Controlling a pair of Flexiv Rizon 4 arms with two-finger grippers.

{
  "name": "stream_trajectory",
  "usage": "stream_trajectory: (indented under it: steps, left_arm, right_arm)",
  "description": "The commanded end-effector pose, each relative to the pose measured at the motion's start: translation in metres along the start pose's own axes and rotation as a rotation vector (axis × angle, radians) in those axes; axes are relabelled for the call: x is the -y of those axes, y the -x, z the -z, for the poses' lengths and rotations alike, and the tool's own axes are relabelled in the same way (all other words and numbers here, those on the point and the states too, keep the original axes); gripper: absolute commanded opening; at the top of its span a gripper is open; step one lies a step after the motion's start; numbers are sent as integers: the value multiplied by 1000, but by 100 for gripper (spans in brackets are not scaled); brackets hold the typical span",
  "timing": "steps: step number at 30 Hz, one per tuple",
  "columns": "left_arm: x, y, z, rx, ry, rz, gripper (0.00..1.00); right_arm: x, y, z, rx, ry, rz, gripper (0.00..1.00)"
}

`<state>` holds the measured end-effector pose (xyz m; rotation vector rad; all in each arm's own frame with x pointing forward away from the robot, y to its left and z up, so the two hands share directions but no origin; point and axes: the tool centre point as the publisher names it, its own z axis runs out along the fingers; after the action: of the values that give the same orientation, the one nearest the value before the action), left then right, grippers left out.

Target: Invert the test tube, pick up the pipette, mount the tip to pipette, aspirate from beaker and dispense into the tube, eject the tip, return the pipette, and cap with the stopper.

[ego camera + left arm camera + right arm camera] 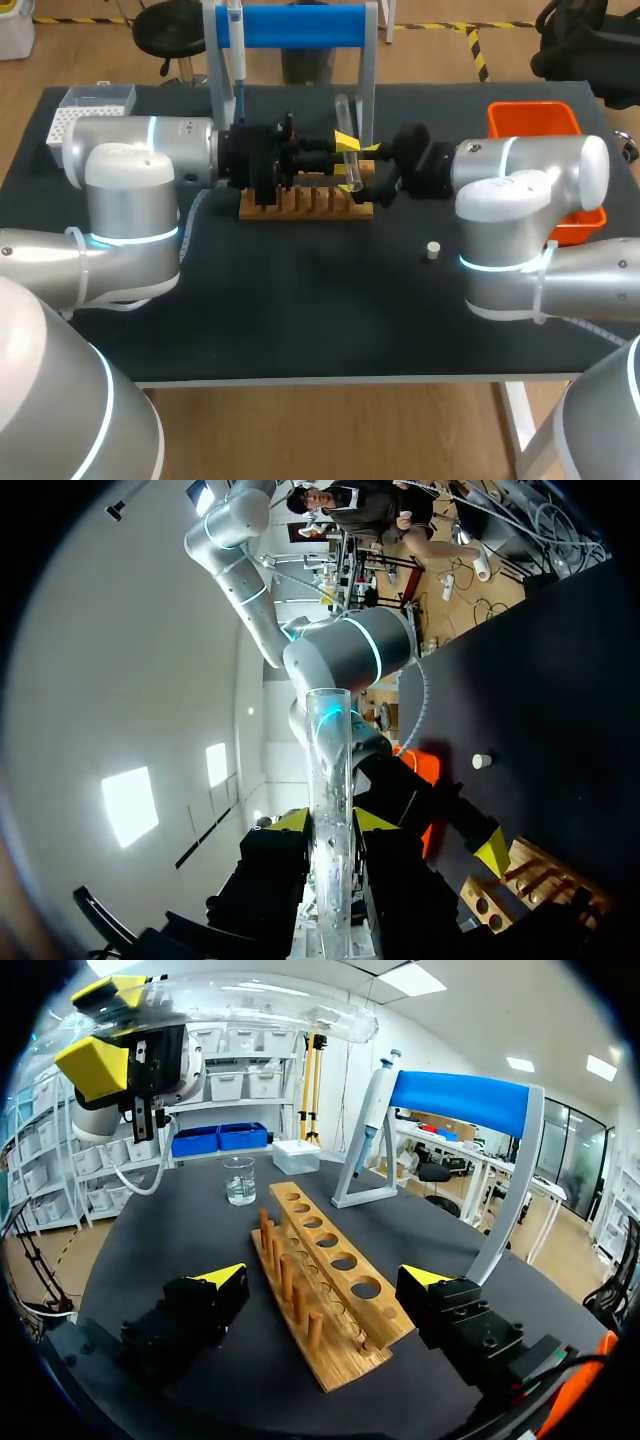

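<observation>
Nearest on the black table (300,320) lies the small pale stopper (432,250), alone and well apart from the rest. Behind it sits the wooden rack (305,205), its row of holes and pegs showing. The right pincer (325,1278) hovers just above the rack with its yellow-tipped fingers spread wide on either side, gripping nothing. Facing it from the other side, the left pincer (330,822) is clamped on the clear test tube (330,760), one yellow tip pressed to each side of the glass. The tube is held in the air over the rack's right end; it looks roughly level, though its exact tilt is hard to judge. Beyond the rack stands the beaker (239,1180), with the white tip box (85,108) at the table's far left corner. At the far edge the pipette (237,55) hangs on the blue-topped stand (300,25). An orange bin (533,118) sits at the far right.
</observation>
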<state>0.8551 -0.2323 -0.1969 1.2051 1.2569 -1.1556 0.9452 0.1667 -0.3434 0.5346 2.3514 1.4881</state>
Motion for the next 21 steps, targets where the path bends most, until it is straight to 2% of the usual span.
stream_trajectory:
  steps: [1, 21]
  left_arm:
    - [0, 0, -1, 2, 2, -2, 0]
    - [0, 0, -1, 2, 2, -2, 0]
  right_arm:
    - [2, -2, -1, 4, 6, 5, 100]
    - [4, -1, -5, 10, 11, 5, 100]
